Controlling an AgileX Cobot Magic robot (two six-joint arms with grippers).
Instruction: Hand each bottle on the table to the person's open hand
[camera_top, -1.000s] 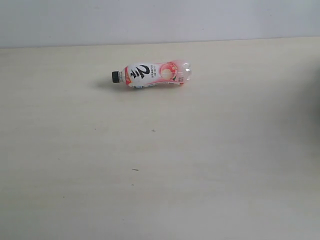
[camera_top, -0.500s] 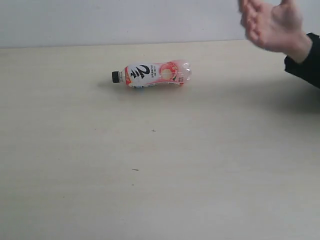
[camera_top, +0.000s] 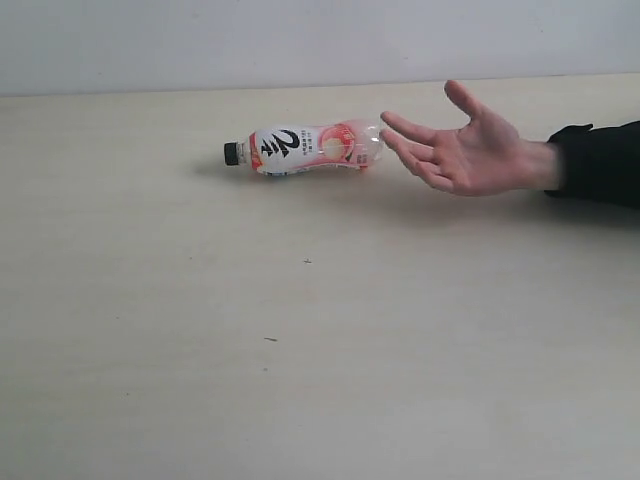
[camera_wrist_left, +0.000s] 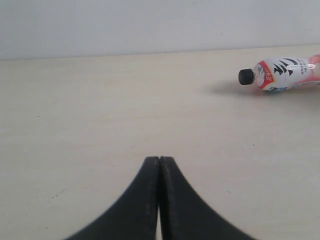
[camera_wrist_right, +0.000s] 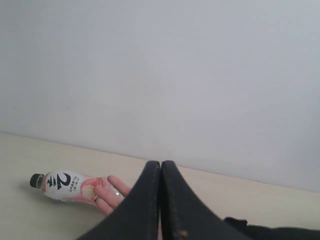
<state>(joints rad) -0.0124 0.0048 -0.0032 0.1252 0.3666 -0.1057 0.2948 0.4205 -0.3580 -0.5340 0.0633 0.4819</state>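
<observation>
One bottle (camera_top: 305, 149), pink and white with a black cap, lies on its side at the back of the table (camera_top: 300, 330), cap pointing left. It also shows in the left wrist view as the bottle (camera_wrist_left: 282, 73) and in the right wrist view as the bottle (camera_wrist_right: 67, 186). The person's open hand (camera_top: 460, 150) reaches in from the right, palm up, fingertips just beside the bottle's base, with a black sleeve (camera_top: 598, 162) on the wrist. My left gripper (camera_wrist_left: 160, 160) is shut and empty, well away from the bottle. My right gripper (camera_wrist_right: 161, 163) is shut and empty too. Neither arm appears in the exterior view.
A pale wall (camera_top: 320, 40) runs behind the table's far edge. A few tiny dark specks (camera_top: 270, 339) dot the tabletop.
The person's hand came in from the right, first raised high, and now rests low and palm up beside the bottle. The bottle has not moved.
</observation>
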